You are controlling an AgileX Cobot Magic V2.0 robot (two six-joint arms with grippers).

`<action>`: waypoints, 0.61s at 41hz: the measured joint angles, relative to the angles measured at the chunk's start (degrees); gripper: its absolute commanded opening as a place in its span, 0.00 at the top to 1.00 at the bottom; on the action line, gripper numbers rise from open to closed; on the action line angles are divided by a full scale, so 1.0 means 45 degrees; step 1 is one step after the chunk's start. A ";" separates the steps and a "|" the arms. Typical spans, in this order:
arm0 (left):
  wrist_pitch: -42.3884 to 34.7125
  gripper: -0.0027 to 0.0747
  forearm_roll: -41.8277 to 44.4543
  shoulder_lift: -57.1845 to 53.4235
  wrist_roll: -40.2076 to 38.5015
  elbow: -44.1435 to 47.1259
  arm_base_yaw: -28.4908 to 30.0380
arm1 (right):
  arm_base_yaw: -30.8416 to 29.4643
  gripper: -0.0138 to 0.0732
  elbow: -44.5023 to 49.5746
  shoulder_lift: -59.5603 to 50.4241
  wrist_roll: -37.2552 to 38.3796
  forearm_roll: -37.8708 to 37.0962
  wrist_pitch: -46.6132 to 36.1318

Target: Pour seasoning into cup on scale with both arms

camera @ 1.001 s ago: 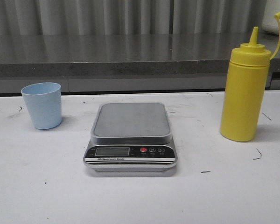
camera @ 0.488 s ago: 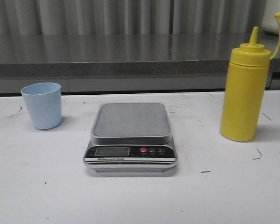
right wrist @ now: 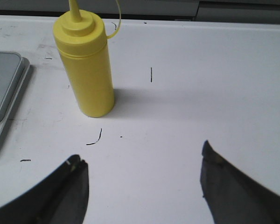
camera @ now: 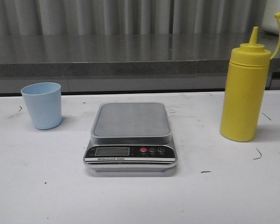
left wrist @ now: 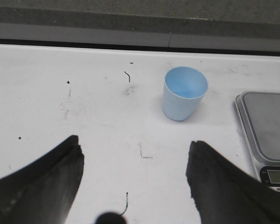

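Starting from scratch by my reading: nothing is gripped, and the small pale blue plastic cup stands on the white surface at about nine o'clock from the flat silver-grey digital scale, apart from it, not on the platform. The tall yellow plastic squeeze bottle of seasoning stands upright at three o'clock from the scale, its tethered cap hanging off the nozzle.

My left claw is spread wide and empty, with the cup ahead of it. My right claw is likewise spread and empty, the bottle ahead and off to one side.

Next, I judge, the left arm must close on the cup and set it on the platform.

Black scuffs mark the white surface; behind it runs a grey ledge below ribbed grey panelling.
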 measured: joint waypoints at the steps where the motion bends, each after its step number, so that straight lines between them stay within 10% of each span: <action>1: 0.0000 0.36 0.0000 0.0158 0.0000 -0.0046 -0.0146 | 0.0000 0.23 0.0000 0.0000 0.0000 0.0000 0.0000; 25: 0.2767 0.36 0.0195 0.6258 0.0000 -0.4715 -0.1030 | 0.0000 0.23 0.0000 0.0000 0.0000 0.0000 0.0000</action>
